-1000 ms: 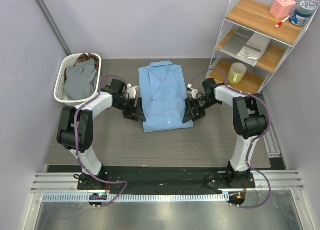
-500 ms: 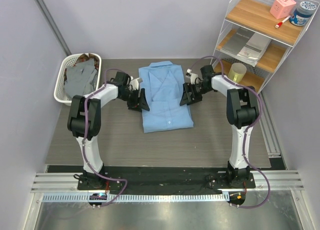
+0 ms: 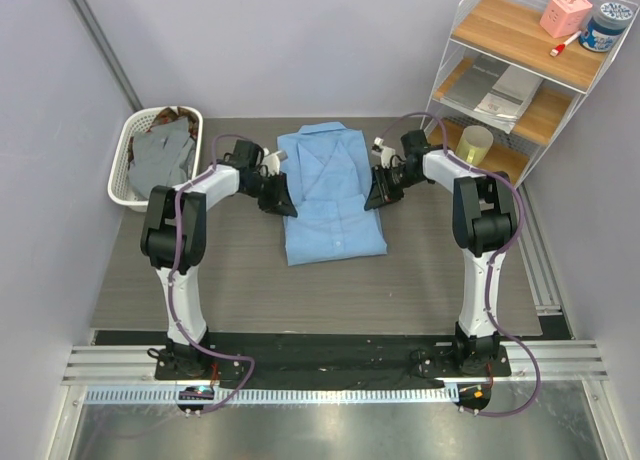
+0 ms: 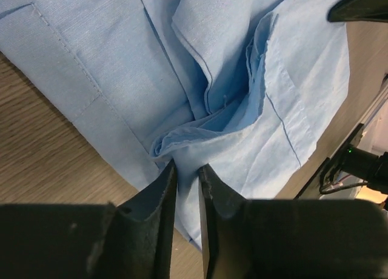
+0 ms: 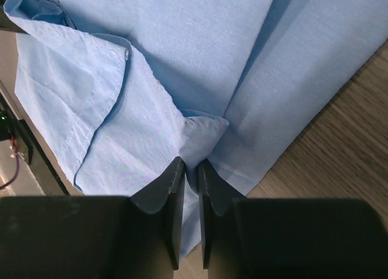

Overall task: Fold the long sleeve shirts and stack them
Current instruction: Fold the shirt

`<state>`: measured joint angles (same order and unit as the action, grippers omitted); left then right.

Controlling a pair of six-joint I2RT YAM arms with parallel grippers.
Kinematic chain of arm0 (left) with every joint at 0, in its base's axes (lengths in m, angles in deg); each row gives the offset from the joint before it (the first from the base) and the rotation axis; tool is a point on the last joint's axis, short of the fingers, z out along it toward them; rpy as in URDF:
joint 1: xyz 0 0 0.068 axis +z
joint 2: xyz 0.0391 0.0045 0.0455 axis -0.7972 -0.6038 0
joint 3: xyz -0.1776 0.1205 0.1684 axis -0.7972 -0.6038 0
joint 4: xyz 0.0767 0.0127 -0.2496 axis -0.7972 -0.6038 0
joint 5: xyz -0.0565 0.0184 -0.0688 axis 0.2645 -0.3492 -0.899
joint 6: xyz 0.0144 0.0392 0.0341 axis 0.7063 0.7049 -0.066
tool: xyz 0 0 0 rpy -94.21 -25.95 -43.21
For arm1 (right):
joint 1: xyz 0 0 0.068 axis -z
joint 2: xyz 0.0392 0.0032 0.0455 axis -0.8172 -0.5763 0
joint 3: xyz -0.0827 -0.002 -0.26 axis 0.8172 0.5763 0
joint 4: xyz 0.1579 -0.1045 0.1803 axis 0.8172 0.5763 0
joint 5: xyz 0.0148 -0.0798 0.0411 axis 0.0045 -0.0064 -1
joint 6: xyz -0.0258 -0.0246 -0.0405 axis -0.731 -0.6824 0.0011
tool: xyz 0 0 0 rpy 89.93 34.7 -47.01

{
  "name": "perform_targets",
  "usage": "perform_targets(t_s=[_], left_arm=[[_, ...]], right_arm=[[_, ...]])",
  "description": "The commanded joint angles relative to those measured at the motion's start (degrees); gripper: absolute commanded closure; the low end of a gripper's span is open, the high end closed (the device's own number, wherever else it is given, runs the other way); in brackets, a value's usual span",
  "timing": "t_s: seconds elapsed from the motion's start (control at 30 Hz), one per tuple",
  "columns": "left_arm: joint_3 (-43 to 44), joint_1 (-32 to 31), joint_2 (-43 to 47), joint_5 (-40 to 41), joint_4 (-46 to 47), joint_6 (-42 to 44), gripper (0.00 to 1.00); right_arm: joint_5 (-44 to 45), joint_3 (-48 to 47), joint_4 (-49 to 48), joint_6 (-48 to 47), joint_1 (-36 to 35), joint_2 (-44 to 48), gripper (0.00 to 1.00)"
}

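A light blue collared long sleeve shirt [image 3: 330, 195] lies partly folded on the table, collar toward the back. My left gripper [image 3: 284, 196] is at its left edge, jaws shut on a bunched fold of the blue cloth [image 4: 182, 139]. My right gripper [image 3: 373, 192] is at the right edge, shut on a pinch of the same shirt [image 5: 200, 130]. Grey and brown shirts [image 3: 162, 158] lie heaped in the white basket [image 3: 122, 165] at the back left.
A wire shelf unit [image 3: 520, 75] stands at the back right with a yellow cup [image 3: 473, 146], papers, a pink box and a jar. Grey walls close in on both sides. The wooden table top [image 3: 330, 290] runs in front of the shirt.
Both grippers moved from the shirt's lower edges back toward its middle, then closed on the cloth at each side edge.
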<state>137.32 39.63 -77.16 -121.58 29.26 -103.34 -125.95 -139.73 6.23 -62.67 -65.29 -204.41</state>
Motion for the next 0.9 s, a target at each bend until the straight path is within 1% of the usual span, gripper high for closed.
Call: perform_targets(t_s=[0.0, 0.03, 0.07, 0.1, 0.27, 0.37, 0.5, 0.63, 0.73, 0.77, 0.87], left_arm=[[1.1, -0.04, 1.91, -0.97, 3.48, 0.09, 0.92], [0.93, -0.12, 2.44, -0.71, 3.57, 0.27, 0.95], [0.84, -0.12, 2.79, -0.36, 3.66, 0.53, 0.99], [0.75, -0.04, 3.76, -0.44, 3.74, 1.05, 1.0], [-0.04, -0.12, 8.15, 1.4, 5.41, 4.48, 1.0], [0.57, -0.12, 7.9, 2.98, 5.51, 6.16, 1.0], [3.38, -0.12, 4.74, 5.26, 5.15, 5.63, 1.0], [6.98, -0.12, 0.08, 8.51, 2.44, 5.45, 0.98], [7.96, -0.13, -1.94, 9.92, 2.43, 6.16, 0.96], [8.04, -0.13, -2.3, 11.75, 1.99, 6.24, 0.96], [9.18, -0.13, -4.4, 13.0, -0.03, 6.77, 0.95]], right_arm=[[-1.65, -2.06, -1.61, -0.53, 0.02, 1.83, 0.85], [-1.82, -1.97, -1.87, -0.8, 0.02, 2.27, 0.88], [-2.09, -1.71, -2.05, -0.97, 0.2, 2.71, 0.95], [-2.09, -1.62, -2.75, -1.32, 0.2, 3.93, 0.99], [-2.96, -0.39, -6.44, -1.77, 1.34, 7.63, 0.99], [-3.32, -1.26, -8.03, -1.94, 2.04, 7.29, 0.99], [-2.8, -3.11, -9.69, -1.85, 2.22, 4.74, 0.99], [-0.6, -4.25, -11.72, -0.98, 2.22, 1.4, 0.99], [1.51, -5.4, -12.07, -0.62, 2.22, -0.97, 0.99], [1.95, -5.4, -12.33, -0.62, 2.22, -1.85, 0.99], [3.8, -5.31, -12.78, -0.53, 2.13, -2.99, 0.99]])
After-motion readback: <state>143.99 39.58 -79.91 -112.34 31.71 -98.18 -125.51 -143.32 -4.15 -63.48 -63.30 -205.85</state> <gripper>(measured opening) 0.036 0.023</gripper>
